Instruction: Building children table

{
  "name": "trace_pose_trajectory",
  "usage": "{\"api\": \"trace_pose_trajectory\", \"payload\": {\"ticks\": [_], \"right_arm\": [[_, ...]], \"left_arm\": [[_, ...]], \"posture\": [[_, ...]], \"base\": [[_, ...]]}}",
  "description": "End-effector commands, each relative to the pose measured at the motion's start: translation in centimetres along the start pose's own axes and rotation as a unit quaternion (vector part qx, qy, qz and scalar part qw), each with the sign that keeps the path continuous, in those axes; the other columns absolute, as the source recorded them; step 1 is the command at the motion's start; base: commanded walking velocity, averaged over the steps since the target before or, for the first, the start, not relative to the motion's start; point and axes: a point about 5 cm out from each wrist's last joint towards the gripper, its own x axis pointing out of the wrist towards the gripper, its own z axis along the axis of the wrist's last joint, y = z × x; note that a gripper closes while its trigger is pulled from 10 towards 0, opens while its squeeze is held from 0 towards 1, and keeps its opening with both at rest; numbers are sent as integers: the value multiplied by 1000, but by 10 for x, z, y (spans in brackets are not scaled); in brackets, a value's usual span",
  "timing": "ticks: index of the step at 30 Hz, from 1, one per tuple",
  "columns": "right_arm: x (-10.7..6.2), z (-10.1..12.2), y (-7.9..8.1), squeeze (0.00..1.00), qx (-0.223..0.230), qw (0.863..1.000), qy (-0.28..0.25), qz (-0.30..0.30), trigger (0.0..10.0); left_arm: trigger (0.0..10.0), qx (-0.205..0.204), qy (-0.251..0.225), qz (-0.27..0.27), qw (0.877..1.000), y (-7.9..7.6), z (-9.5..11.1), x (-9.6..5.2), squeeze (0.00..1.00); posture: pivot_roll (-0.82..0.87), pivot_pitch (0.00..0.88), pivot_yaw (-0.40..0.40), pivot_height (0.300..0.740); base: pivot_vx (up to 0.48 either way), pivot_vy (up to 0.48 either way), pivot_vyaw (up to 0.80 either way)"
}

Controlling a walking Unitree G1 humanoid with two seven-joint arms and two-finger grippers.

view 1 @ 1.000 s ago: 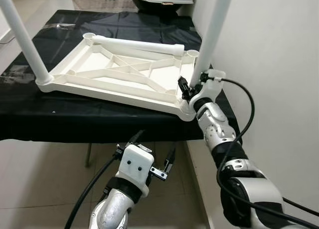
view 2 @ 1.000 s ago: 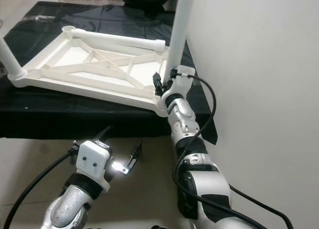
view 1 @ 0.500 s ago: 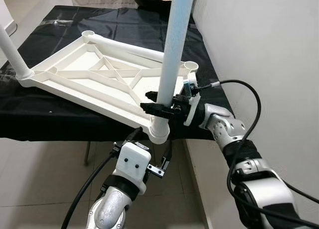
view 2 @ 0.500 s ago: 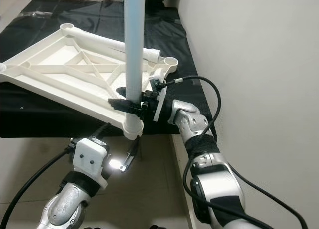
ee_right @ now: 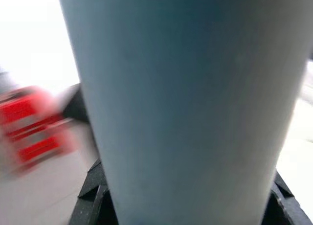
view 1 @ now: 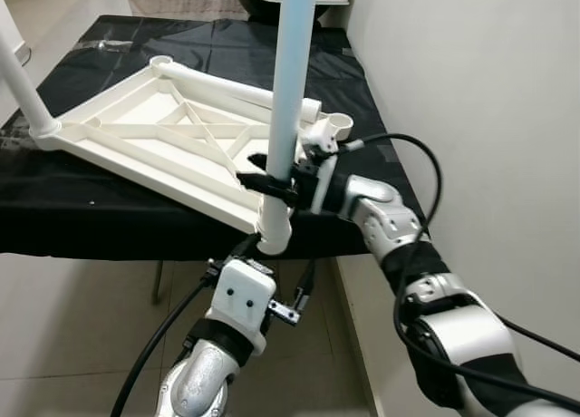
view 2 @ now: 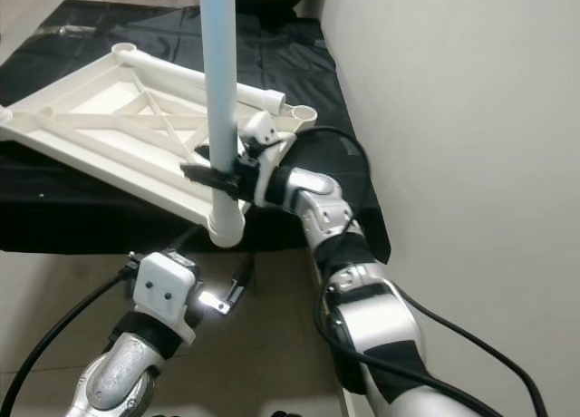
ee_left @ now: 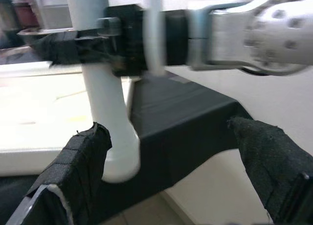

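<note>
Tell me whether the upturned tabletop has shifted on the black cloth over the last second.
Yes. The tabletop has swung: its near corner with the gripped leg now overhangs the black cloth's front edge, farther from the wall, with the right hand clamped on it.

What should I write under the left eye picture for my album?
Right pincer grips an upright white leg on the upside-down tabletop; left pincer waits in front.

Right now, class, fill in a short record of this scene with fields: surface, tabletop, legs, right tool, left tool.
surface: black-covered table, beside a pale wall
tabletop: white tabletop frame lying underside up, near corner past the table edge
legs: upright leg in the near corner socket; another upright leg at the near left corner; loose leg lying across the frame
right tool: shut on the upright leg low down
left tool: open, in front of the table edge
</note>
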Motion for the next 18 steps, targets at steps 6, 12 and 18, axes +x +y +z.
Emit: {"api": "trace_pose_trajectory", "payload": {"ticks": [6,12,18], "right_arm": [[-30,-28,-46,0,37,934,40,-353,0],[-22,-34,-28,0,78,910,13,-407,10000],[-4,-15,-18,1000,49,930,-12,-365,10000]], "left_arm": [[10000,-12,5,-8,1000,-5,-2,-2,0],[10000,-12,2,-16,1000,-7,-1,0,0],[10000,-12,-2,-12,1000,-4,0,5,0]], "posture": [[113,174,-95,740],[111,179,-111,740],[102,193,-110,740]], "base": [[0,0,0],[0,0,0],[0,0,0]]}}
